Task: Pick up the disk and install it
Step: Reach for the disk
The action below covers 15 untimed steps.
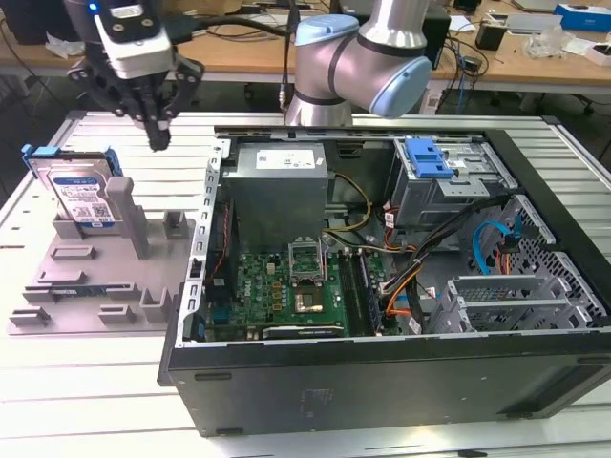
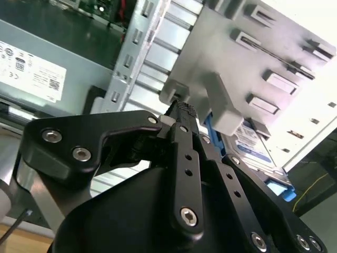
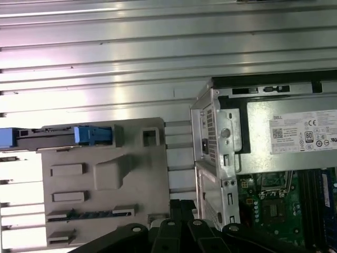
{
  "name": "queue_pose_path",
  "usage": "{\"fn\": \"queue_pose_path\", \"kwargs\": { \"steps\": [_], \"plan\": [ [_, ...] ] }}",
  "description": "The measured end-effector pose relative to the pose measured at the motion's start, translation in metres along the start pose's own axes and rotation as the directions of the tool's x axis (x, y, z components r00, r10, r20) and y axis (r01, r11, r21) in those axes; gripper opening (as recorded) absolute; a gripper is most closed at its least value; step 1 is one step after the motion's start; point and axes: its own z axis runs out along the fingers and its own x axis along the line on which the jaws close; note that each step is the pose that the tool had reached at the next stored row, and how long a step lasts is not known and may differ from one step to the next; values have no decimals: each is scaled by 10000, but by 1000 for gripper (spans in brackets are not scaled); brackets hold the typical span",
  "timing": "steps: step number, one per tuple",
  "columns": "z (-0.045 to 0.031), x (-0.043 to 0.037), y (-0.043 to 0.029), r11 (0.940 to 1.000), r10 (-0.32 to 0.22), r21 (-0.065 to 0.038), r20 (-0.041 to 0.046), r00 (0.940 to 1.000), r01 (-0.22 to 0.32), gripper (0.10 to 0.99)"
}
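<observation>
Right now my gripper (image 1: 157, 136) hangs in the air with its fingers pinched together and nothing in them. It is above the grey holder (image 1: 105, 286), near the disk (image 1: 80, 196) but not touching it. The disk stands up on its edge in the holder, on the exterior view's left, with a grey post just beside it. In the second wrist view the disk (image 2: 251, 138) peeks out past my gripper (image 2: 181, 113).

I think the disk is hard and stiff and a bit heavy. Its metal faces look smooth, so it could slip, and a bump or a drop could hurt it. The best place to grab looks like the top part that sticks up, one finger on each flat face.

Farther off, to the exterior view's right, lies the open case (image 1: 382, 367) with its cage (image 1: 420, 200).
</observation>
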Motion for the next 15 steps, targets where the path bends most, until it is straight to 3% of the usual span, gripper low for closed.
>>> {"fn": "queue_pose_path", "kwargs": {
  "steps": [3, 9, 11, 14, 15],
  "plan": [
    [2, 123, 12, 10000, 31, 0, 1, 10000, -31, 106],
    [16, 284, 41, 10000, 96, 2, 2, 10000, -96, 106],
    [24, 387, 93, 9999, 102, 4, 0, 9999, -102, 106],
    [35, 471, 159, 9999, 101, 3, 0, 9999, -101, 106],
    [45, 530, 231, 9999, 100, 4, -5, 9999, -100, 106]
  ]
}}
